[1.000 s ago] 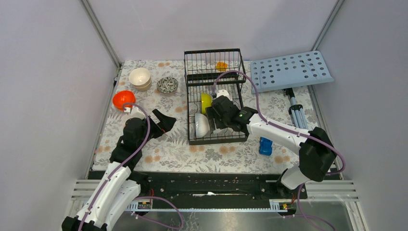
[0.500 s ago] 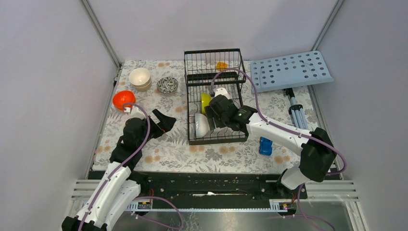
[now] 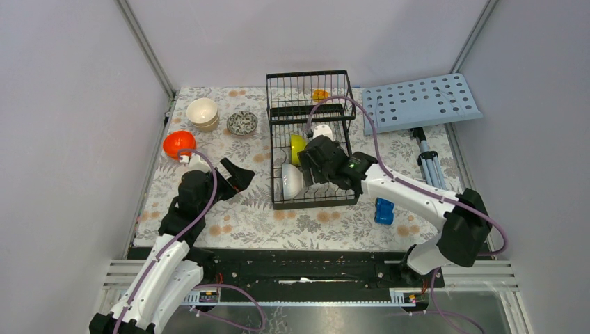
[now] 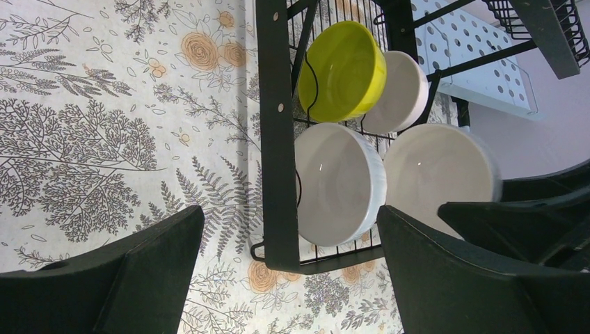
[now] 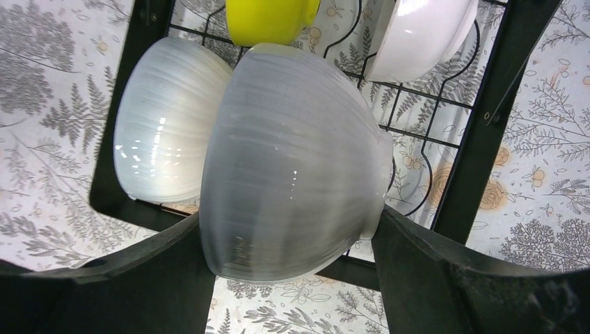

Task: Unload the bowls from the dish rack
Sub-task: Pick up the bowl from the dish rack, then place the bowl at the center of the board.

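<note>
The black wire dish rack (image 3: 309,188) stands mid-table. My right gripper (image 3: 316,161) hangs over its flat part, shut on a white bowl (image 5: 292,167) whose sides touch both fingers. Still in the rack are another white bowl (image 5: 167,139), a yellow-green bowl (image 3: 298,146), a small white bowl (image 3: 322,131), and an orange bowl (image 3: 320,94) in the raised basket. On the cloth to the left sit stacked cream bowls (image 3: 202,111), a dark-patterned bowl (image 3: 242,122) and an orange bowl (image 3: 179,143). My left gripper (image 3: 233,177) is open and empty, just left of the rack's front corner (image 4: 275,139).
A light-blue perforated board (image 3: 421,103) leans at the back right, with a grey stand (image 3: 428,163) in front of it. A small blue object (image 3: 384,211) lies right of the rack's front. Floral cloth covers the table.
My right arm has shifted slightly right and toward the back, carrying the white bowl with it. The left arm has not moved.
</note>
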`<state>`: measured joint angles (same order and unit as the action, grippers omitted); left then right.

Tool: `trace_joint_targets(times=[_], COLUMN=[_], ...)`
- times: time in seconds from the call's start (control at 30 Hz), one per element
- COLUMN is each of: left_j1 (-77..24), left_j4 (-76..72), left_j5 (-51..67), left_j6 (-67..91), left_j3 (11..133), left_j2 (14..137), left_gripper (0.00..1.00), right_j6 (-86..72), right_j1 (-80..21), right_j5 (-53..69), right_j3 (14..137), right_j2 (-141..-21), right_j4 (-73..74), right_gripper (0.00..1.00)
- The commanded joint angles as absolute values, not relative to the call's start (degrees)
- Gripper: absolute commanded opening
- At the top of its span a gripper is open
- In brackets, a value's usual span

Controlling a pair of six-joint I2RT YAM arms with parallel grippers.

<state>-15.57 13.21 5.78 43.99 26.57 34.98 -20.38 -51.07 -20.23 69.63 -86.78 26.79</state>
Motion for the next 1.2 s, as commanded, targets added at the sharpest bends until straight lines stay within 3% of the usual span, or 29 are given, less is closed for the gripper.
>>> trace_joint_targets(times=[0.0, 0.23, 0.57, 0.93, 1.17], left_j1=[-15.62, -15.60, -15.63, -15.64, -15.64], left_j4=[11.66, 11.93, 12.34, 9.41, 11.18], left_j5=[5.02, 5.13, 10.54, 22.35, 28.83], left_j6=[43.86, 43.76, 44.64, 43.06, 38.49], left_j3=[27.98, 28.67, 32.00, 36.17, 39.25], left_j2=[34.61, 34.74, 34.35, 33.09, 33.48], left_gripper=[0.99, 0.99, 0.99, 0.99, 0.99], right_j6=[-21.30, -24.20, -32.52, -47.72, -61.13], right_j1=[-51.77, -50.43, -45.37, -39.96, -37.82], right_j5=[-20.17, -15.00, 3.73, 21.23, 26.47], right_j3=[70.95, 68.01, 54.68, 36.09, 24.67], right_j2=[-80.64, -75.32, -62.95, -53.54, -54.44], right_j4=[24.78, 23.36, 8.30, -23.08, -49.18], right_gripper=[0.00, 0.00, 0.00, 0.00, 0.00])
